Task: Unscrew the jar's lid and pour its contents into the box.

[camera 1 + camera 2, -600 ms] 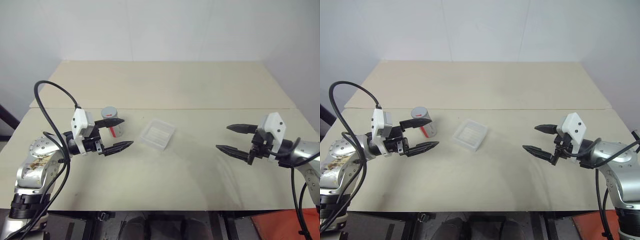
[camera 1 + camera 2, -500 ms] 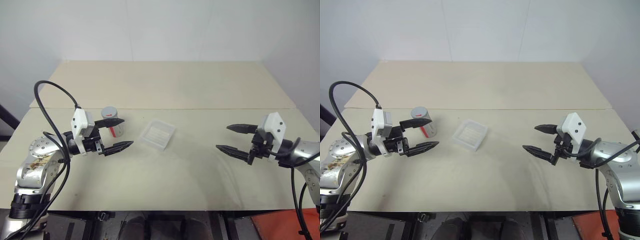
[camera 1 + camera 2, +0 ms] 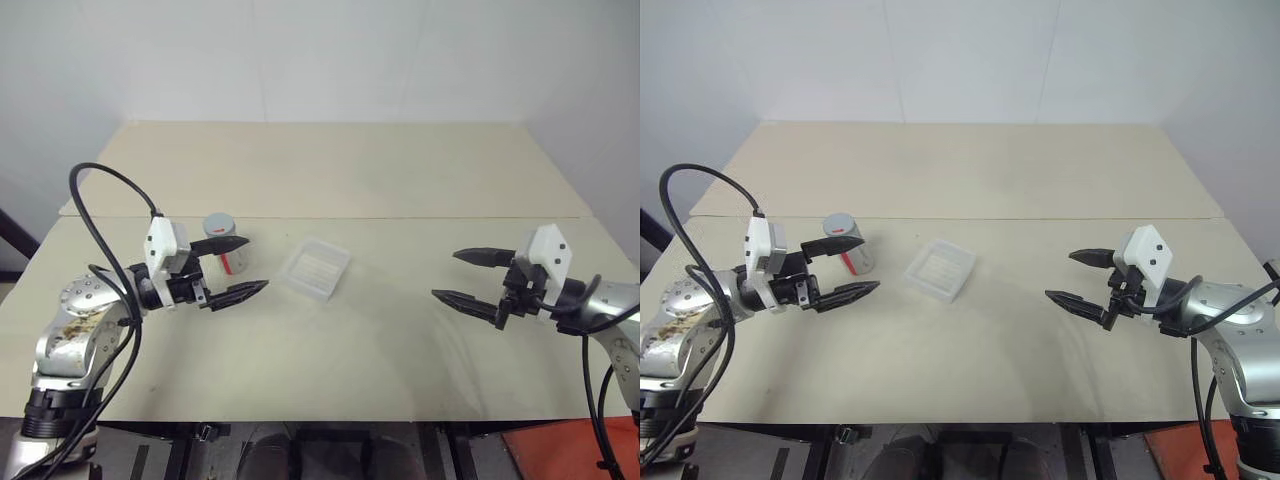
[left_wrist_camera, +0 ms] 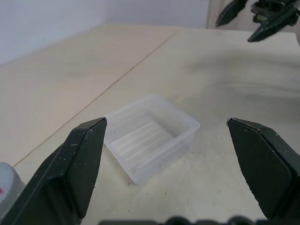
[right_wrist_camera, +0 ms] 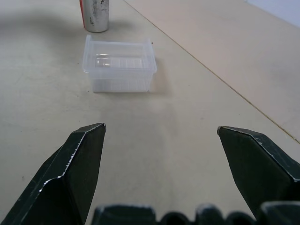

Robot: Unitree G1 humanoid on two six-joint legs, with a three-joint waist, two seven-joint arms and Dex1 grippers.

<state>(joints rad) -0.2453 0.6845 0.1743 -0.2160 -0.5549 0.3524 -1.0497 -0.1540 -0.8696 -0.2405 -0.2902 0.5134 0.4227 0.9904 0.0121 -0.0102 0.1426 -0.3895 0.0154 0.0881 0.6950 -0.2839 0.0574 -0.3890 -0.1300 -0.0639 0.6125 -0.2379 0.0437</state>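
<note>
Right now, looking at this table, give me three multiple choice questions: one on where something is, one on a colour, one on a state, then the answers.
1. Where does the clear plastic box sit?
A. Between the two grippers, right of the jar
B. Behind the right gripper
C. On top of the jar

2. What colour is the mark on the jar's side?
A. Blue
B. Red
C. Green

3. What state is the lid in?
A. Lying in the box
B. Held by the right gripper
C. On the jar

Answers:
1. A: the head views show the box on the table between the left gripper and the right gripper, just right of the jar.
2. B: a red streak shows on the jar beside the left gripper's upper finger.
3. C: the grey cap tops the upright jar; both grippers are open and hold nothing.
</note>
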